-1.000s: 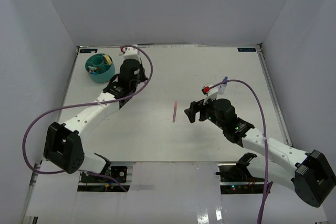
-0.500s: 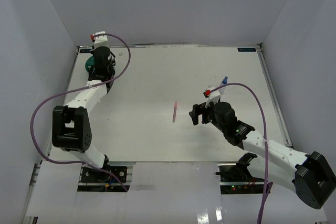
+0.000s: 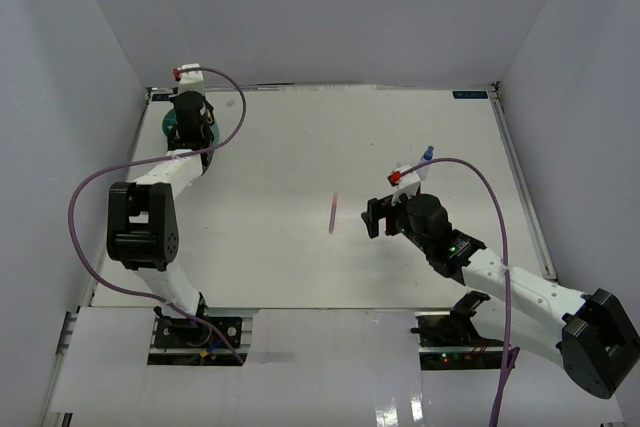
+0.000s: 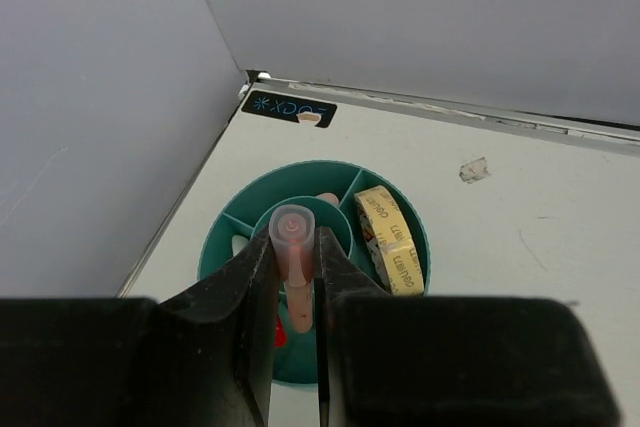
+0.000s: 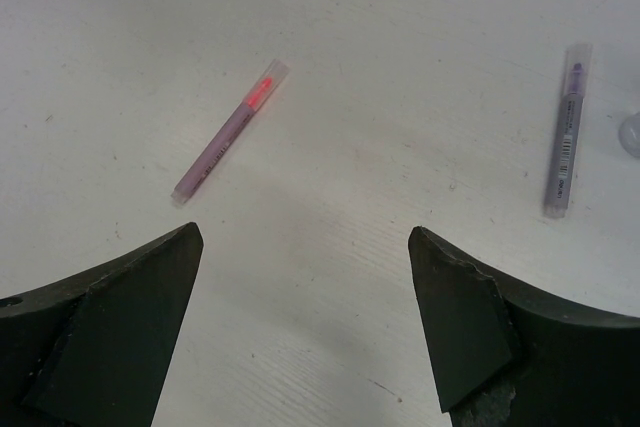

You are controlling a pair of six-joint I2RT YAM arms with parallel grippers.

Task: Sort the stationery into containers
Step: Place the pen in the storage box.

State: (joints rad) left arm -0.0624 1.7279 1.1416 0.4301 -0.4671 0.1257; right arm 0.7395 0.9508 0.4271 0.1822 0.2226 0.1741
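Clamping a pink-capped marker (image 4: pixel 291 230) in the left tool (image 4: pixel 295 252), lower barrel hidden, over the teal organizer (image 4: pixel 222 237); holding the right tool (image 5: pixel 302 247) apart above a loose marker (image 5: pixel 230 134), upper left, on the counter (image 5: pixel 380 37).

Likely a lab: white table (image 3: pixel 300 137) inside plain grey walls (image 3: pixel 320 17).

right wrist | right hand (image 5: pixel 305 235) with both dark fingers (image 5: pixel 120 317) spread wide above the white worktop (image 5: pixel 400 47) | pink marker (image 5: pixel 230 132) lies slantwise, ahead and left | purple marker (image 5: pixel 565 130) lies near the right edge, nearly straight up the frame | markers well apart | pale round thing (image 5: pixel 632 134) cut off by the edge, unclear
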